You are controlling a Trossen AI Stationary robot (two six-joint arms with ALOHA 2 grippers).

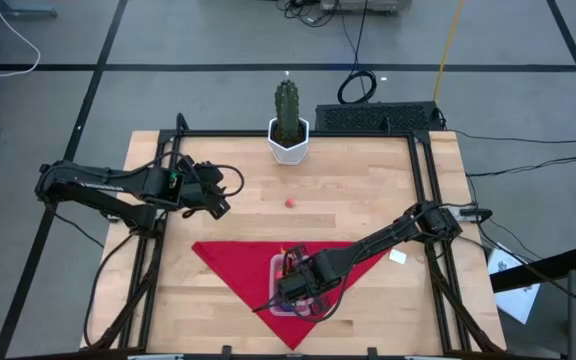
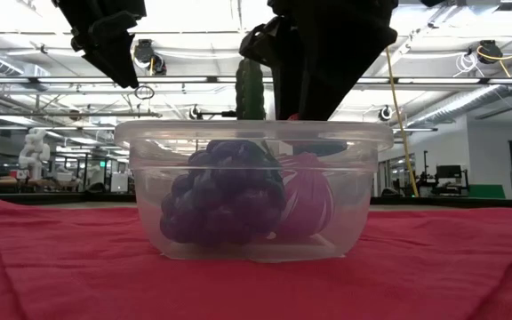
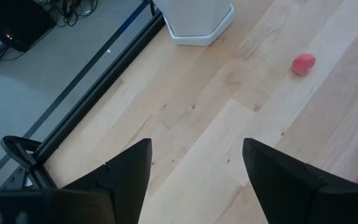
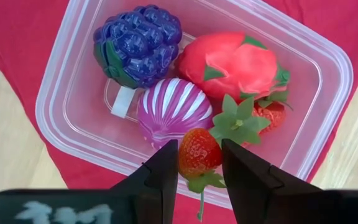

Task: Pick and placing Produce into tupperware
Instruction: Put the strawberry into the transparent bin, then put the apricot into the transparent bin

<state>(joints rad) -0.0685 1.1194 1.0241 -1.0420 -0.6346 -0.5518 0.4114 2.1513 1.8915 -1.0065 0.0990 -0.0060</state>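
Wood planks make up your table (image 1: pixel 368 200), ringed by a dark frame, with grey floor and cables beyond it.

Your right gripper (image 4: pixel 197 165) hangs just above the tupperware (image 4: pixel 328 81), its fingers clamped on a small strawberry (image 4: pixel 197 152) whose green stem dangles below them. Seen from above, the arm covers most of the container, so you cannot count its contents there. The right wrist view shows them plainly: a dark purple berry cluster (image 4: pixel 138 43), a purple-white striped piece (image 4: pixel 166 112), a large pink-red fruit with green scales (image 4: pixel 235 62), and another strawberry (image 4: pixel 266 115), half hidden under green leaves. From table height the clear wall blurs everything but the purple cluster and something pink behind it.

That tupperware sits on a red triangular cloth (image 1: pixel 238 265) near the front edge of the table, with cloth showing on every side of it.

Your left gripper (image 3: pixel 194 168) hovers over bare wood at the table's left side, fingers apart and holding nothing. One small pink-red piece (image 1: pixel 290 202) lies alone on open wood in the middle of the table, well apart from both grippers. A cactus in a white pot (image 1: pixel 288 140) stands at the far edge.
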